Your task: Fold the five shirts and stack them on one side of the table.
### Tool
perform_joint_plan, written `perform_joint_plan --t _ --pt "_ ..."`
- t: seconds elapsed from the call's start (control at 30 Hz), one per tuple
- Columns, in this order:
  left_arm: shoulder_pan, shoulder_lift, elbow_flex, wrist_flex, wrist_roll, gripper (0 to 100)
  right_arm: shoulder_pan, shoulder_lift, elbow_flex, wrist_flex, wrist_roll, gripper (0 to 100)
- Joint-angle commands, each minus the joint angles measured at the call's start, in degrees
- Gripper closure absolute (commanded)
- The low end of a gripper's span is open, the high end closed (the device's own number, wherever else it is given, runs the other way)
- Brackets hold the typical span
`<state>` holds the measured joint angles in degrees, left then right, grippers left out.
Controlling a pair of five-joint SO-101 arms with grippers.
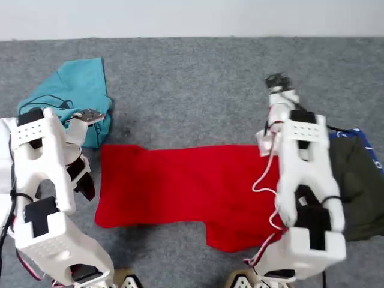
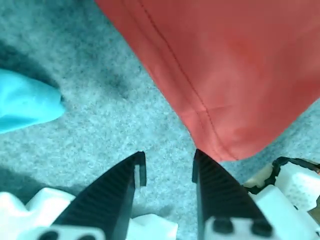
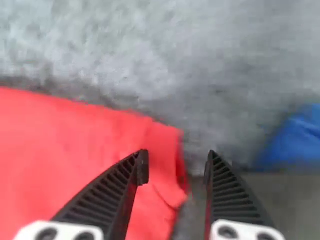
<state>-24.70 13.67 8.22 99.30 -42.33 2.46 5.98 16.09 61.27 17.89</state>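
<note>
- High view: the red shirt (image 1: 180, 186) lies spread flat mid-bench (image 1: 192, 78). A teal shirt (image 1: 78, 90) sits crumpled at the far left, and a dark green shirt (image 1: 357, 180) on the right lies over a blue shirt (image 1: 366, 144).
- The left arm (image 1: 42, 174) stands at the red shirt's left end, the right arm (image 1: 303, 174) at its right end.
- Left wrist view: the left tool (image 2: 169, 167) is moderately parted and empty over bare bench, with the red shirt's corner just beyond and the teal shirt nearby.
- Right wrist view: the right tool (image 3: 175, 167) is parted and empty, straddling the red shirt's edge, with the blue shirt beyond.
</note>
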Motion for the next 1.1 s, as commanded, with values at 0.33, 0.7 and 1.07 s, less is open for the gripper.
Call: perform_joint_plan --t 0.33,0.7,1.07 --pt "-0.09 -2.37 2.68 1.23 -0.62 84 0.48 11.03 -2.81 -7.60 -0.35 81.2" --pt "-0.09 -2.37 2.68 1.14 -0.62 84 2.95 13.14 -10.37 -7.16 5.54 98.8" --pt "-0.09 -2.37 2.68 1.14 -0.62 84 4.00 13.32 -11.78 -4.70 3.60 89.5"
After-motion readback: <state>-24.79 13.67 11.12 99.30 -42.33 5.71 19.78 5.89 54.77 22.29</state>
